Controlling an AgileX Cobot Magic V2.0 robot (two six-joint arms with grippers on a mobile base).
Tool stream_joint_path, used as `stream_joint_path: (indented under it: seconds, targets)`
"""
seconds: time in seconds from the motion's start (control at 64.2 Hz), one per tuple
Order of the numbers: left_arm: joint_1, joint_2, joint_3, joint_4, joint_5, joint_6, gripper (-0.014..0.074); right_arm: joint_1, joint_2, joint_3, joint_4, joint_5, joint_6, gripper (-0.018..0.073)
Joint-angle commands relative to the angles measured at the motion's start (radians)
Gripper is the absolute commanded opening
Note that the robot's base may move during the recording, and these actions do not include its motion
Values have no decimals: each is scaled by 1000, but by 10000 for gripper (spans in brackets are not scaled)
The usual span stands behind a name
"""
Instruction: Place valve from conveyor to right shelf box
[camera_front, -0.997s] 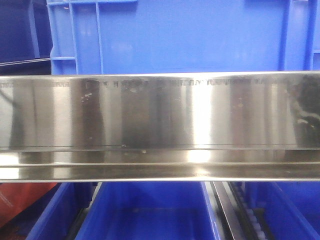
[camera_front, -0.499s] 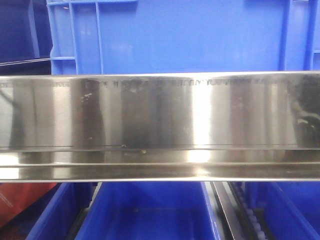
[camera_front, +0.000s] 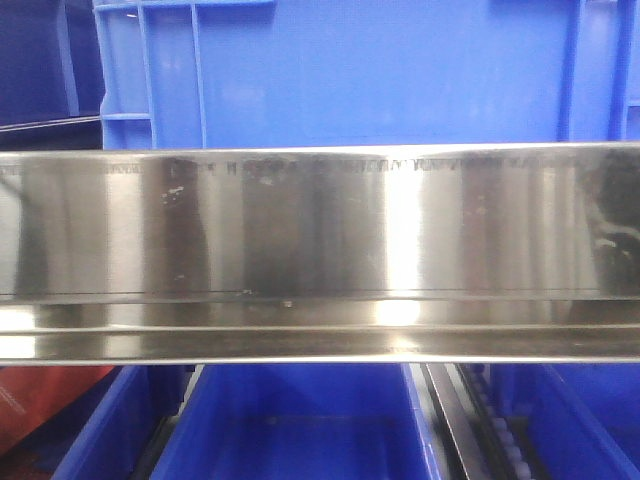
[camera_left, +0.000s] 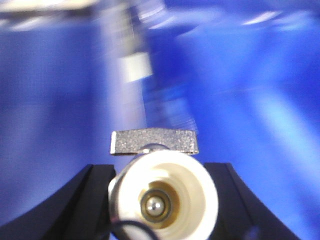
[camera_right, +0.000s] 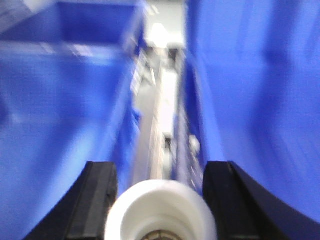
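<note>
In the left wrist view a valve (camera_left: 162, 200) faces the camera with its round white end and brass core, a grey metal handle (camera_left: 154, 141) across its top. My left gripper (camera_left: 160, 167) is shut on it, a black finger against each side. In the right wrist view another white-ended valve (camera_right: 160, 207) sits low between the black fingers of my right gripper (camera_right: 161, 167), which is shut on it. The steel shelf (camera_front: 320, 230) fills the front view. The conveyor is out of view. Neither gripper shows in the front view.
A large blue box (camera_front: 380, 70) stands on the shelf above the rail. Under the rail are more blue boxes (camera_front: 290, 420) and a roller track (camera_front: 460, 420). The right wrist view shows blurred blue boxes (camera_right: 60, 100) on both sides of a track (camera_right: 160, 110).
</note>
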Motion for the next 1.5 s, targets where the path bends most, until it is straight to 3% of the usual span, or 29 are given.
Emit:
stream_joint_path:
  seconds: [0.0, 0.296, 0.499, 0.592, 0.732, 0.904, 0.997, 1.169, 1.247, 1.278, 1.48]
  targets:
    - [-54, 52, -79, -83, -63, 26, -111, 58, 48, -107, 21, -89, -13, -154]
    - [-346, 307, -333, -76, -78, 27, -111, 289, 280, -312, 21, -89, -13, -154]
    - [-471, 459, -372, -2, -85, 27, -111, 342, 414, -314, 21, -59, -13, -154]
    - [-487, 513, -372, 41, -67, 27, -111, 342, 467, -314, 21, -28, -13, -154]
    - [-487, 566, -372, 46, -50, 27, -111, 342, 534, -314, 21, 13, -13, -142]
    - [-487, 594, -372, 56, -14, 27, -80, 342, 589, -314, 21, 48, -13, -13]
    - [-487, 598, -372, 57, 1, 27, 57, 342, 602, -314, 21, 64, -13, 123]
    - [-487, 598, -372, 57, 4, 27, 479, 342, 602, -314, 21, 66, -13, 421]
    - [-487, 598, -372, 57, 4, 27, 627, 342, 602, -314, 21, 68, -13, 545]
    - [-487, 598, -372, 57, 4, 27, 613, 342, 602, -314, 21, 70, -13, 575]
    - [-482, 588, -374, 57, 4, 27, 484, 342, 573, -316, 21, 76, -13, 568]
